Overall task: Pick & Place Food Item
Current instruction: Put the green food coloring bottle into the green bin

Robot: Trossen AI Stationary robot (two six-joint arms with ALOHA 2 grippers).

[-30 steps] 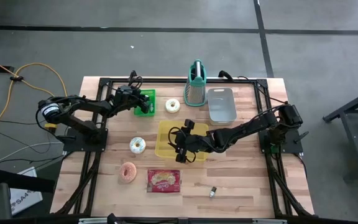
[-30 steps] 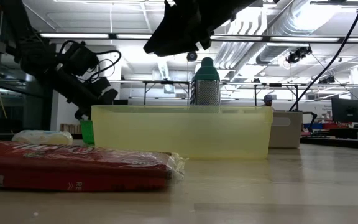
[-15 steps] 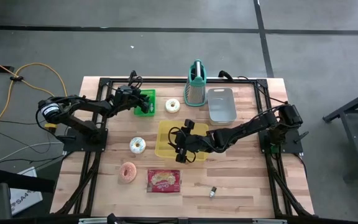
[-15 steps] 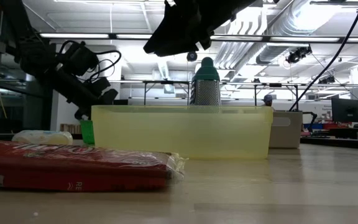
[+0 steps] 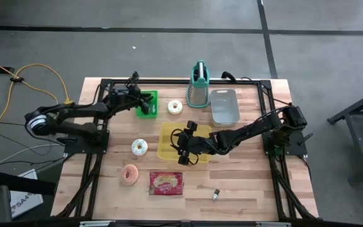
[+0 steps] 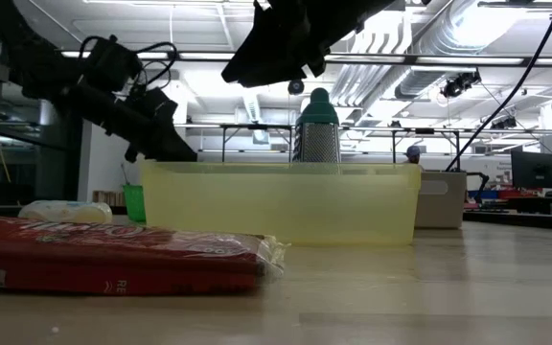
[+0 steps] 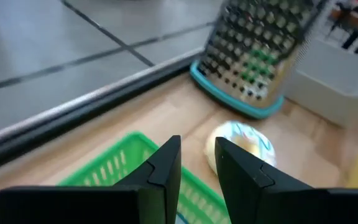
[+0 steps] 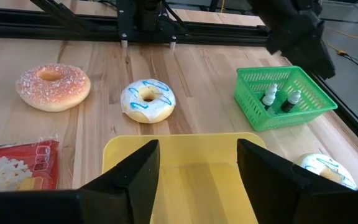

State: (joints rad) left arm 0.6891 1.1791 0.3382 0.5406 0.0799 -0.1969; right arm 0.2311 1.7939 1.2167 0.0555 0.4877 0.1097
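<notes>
Frosted donut (image 5: pixel 176 107) at far centre, between green basket (image 5: pixel 147 104) and grater (image 5: pixel 198 85); likely soft, light, icing smears (grip the outer edges). Left gripper (image 5: pixel 141 101) above basket, narrow, empty. Right gripper (image 5: pixel 183 146) wide over yellow bin (image 5: pixel 167 132).

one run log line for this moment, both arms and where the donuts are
left gripper: narrow gap, empty, over green basket | right gripper: open, empty, over yellow tray | donuts: all on table, none in tray
</notes>
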